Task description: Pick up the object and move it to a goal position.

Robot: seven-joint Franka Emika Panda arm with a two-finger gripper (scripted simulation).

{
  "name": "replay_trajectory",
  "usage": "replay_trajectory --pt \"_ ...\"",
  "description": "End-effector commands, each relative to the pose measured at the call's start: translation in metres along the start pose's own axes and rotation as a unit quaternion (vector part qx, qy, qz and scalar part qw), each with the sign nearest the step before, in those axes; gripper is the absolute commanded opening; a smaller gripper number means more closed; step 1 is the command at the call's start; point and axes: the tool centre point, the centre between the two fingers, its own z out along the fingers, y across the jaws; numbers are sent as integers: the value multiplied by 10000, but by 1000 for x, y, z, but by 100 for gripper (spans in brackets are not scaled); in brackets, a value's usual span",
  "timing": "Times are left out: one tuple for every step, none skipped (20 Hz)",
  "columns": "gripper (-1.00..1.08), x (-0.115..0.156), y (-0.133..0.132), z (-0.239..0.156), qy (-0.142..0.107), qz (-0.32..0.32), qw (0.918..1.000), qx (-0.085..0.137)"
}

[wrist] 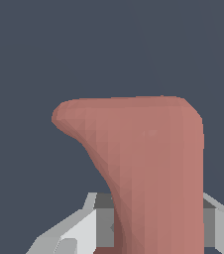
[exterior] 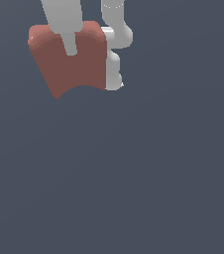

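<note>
Exterior view: the hand (exterior: 89, 62) grips the object (exterior: 69, 62) on its flat faces, arch downward, near the top of the picture. Wrist view: the object (wrist: 148, 168) fills the hand. It looks rigid, light, matte — unlikely to slip.

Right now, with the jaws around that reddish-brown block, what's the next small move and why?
Probably keep the jaws closed and carry the block onward. In the exterior view one finger crosses its front face and another presses its side, so the gripper seems to grip it. No goal marker is visible, so direction is uncertain.
</note>
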Motion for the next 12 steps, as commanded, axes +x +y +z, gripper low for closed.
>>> replay_trajectory --pt "-100 0 0 -6 0 -1 10000 0" --pt "-100 0 -1 -8 0 -1 10000 0" --pt "-100 0 -1 -10 0 -1 10000 0" --pt "-100 0 -1 -11 0 -1 10000 0" --pt "-100 0 -1 -12 0 -1 10000 0" --pt "-100 0 -1 -13 -2 -1 10000 1" --pt "-100 0 -1 -14 -2 -1 10000 1" --pt "-100 0 -1 -15 -2 -1 10000 1" --pt "-100 0 -2 -15 -2 -1 10000 1" --pt "-100 0 -2 -15 -2 -1 10000 1" --pt "-100 0 -2 -16 -2 -1 10000 1" --pt "-100 0 -2 -16 -2 -1 10000 1"
